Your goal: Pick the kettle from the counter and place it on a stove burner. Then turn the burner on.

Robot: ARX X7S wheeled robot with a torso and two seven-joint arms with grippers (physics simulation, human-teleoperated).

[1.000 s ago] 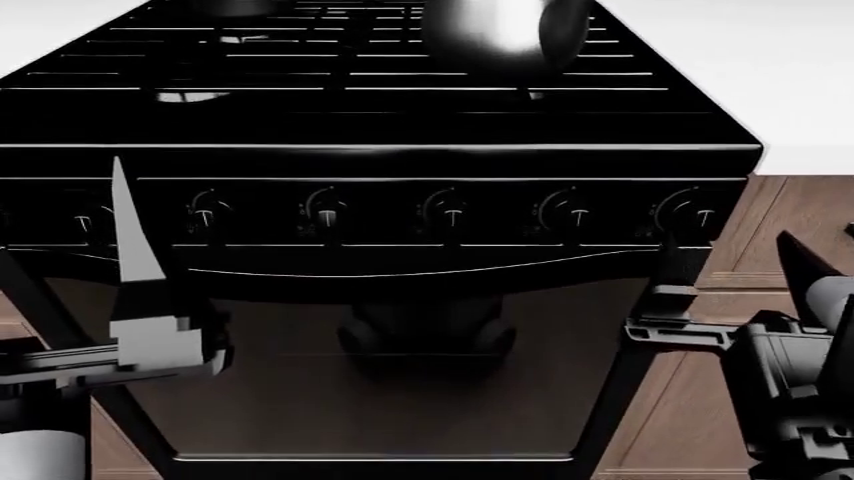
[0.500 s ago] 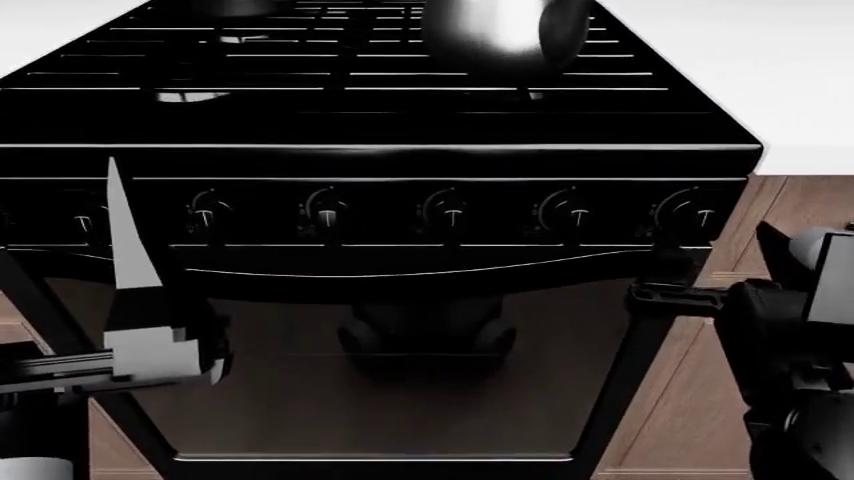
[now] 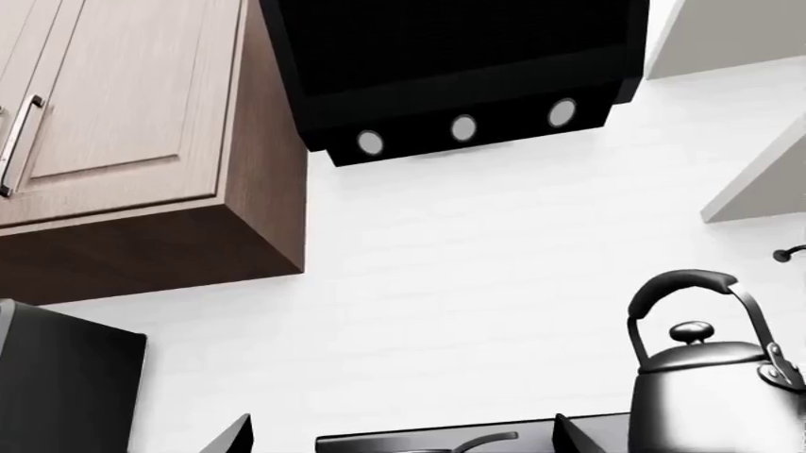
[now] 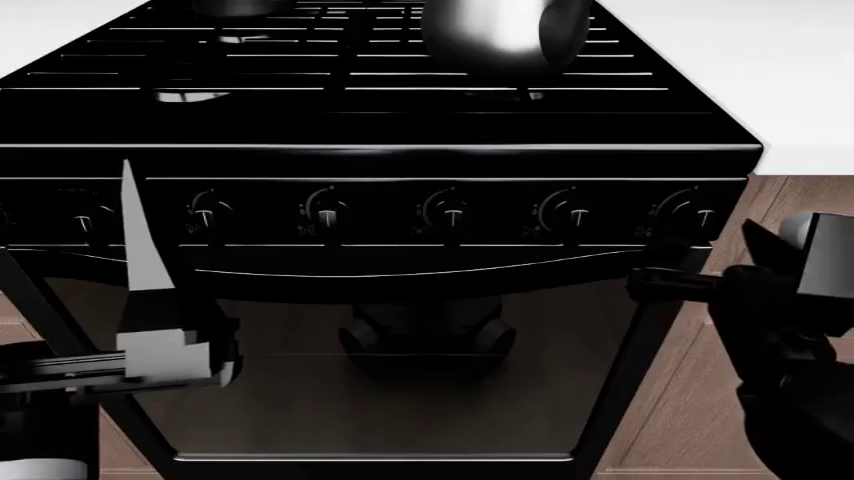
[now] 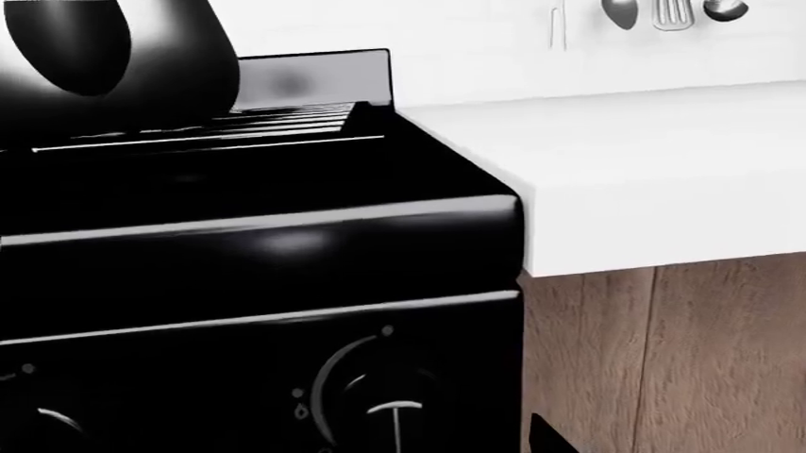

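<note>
Right gripper is seen in the head view just in front of the range's control panel, at the level of the rightmost knob and slightly below it. Its dark fingers are pointed toward the panel; whether they are parted or closed cannot be told, and nothing is seen held in them. In the right wrist view that same knob is shown close ahead, at the panel's end nearest the counter.

Left gripper is held in front of the range as well, near the panel's opposite end, with one pale finger pointing upward. Its opening cannot be judged either, and nothing is gripped.

With respect to the range, the kettle is already set on the grate bars over the rear burner on the counter side, so placement is judged complete. The right arm is judged nearer to the knob likely required, which lies forward and slightly above the fingers.

The kettle is shown as glossy dark-grey, bulbous, upright, with an arched handle and a knobbed lid
</note>
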